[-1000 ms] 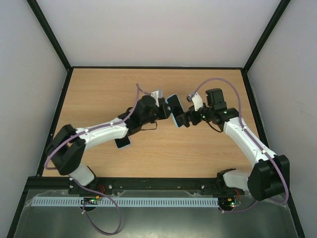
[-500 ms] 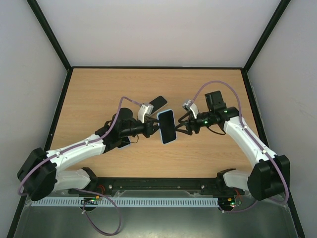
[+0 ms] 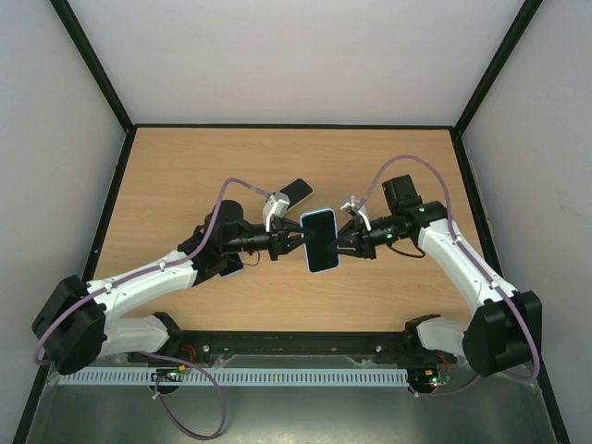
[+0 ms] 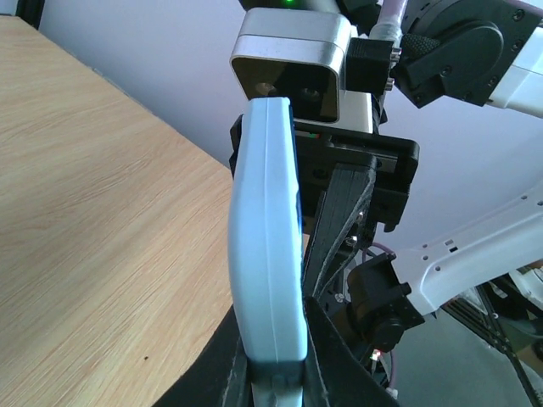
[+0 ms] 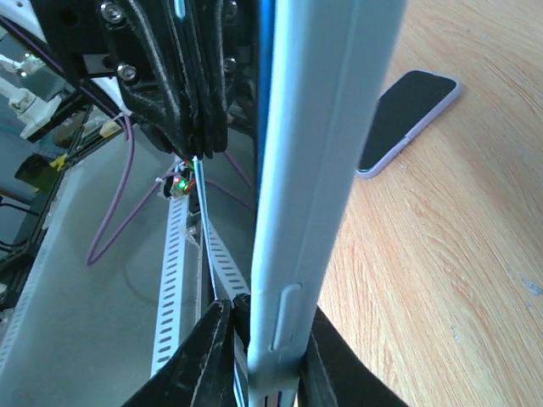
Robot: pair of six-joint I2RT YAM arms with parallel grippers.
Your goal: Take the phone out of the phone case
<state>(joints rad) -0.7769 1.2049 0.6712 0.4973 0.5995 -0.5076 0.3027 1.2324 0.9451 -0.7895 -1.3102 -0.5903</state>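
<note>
- Since half a second ago, a small shift of the phone (image 3: 321, 244) in its light-blue case (image 3: 318, 215) to the right and toward the near edge, long axis now closer to straight far-to-near; both arms shifted along with it.
- Top view: held up off the table (image 3: 185, 176), midway between the arms. Left end effector (image 3: 296, 242) on the left long edge, right end effector (image 3: 342, 242) on the right long edge, facing each other. Neither arm nearer, both already at the case.
- Also there: a spare phone (image 3: 294, 192) lying flat just beyond the left wrist, and a second one (image 3: 231, 265) half hidden under the left forearm.
- Left wrist view: case seen edge-on, rising straight up from the left end effector (image 4: 276, 366), which is closed down to the case's thickness, one finger on each broad face. Right end effector beyond it, at the far edge. Screen side not visible from here.
- Right wrist view: same arrangement mirrored. Right end effector (image 5: 267, 343) still closing on the edge with the side button, black left end effector (image 5: 199, 127) behind, spare phone on the table past it.
- Judged from this: phone not yet freed. Opposed grips across the short axis, so probably one side to hold the rim while the other bends it back.
</note>
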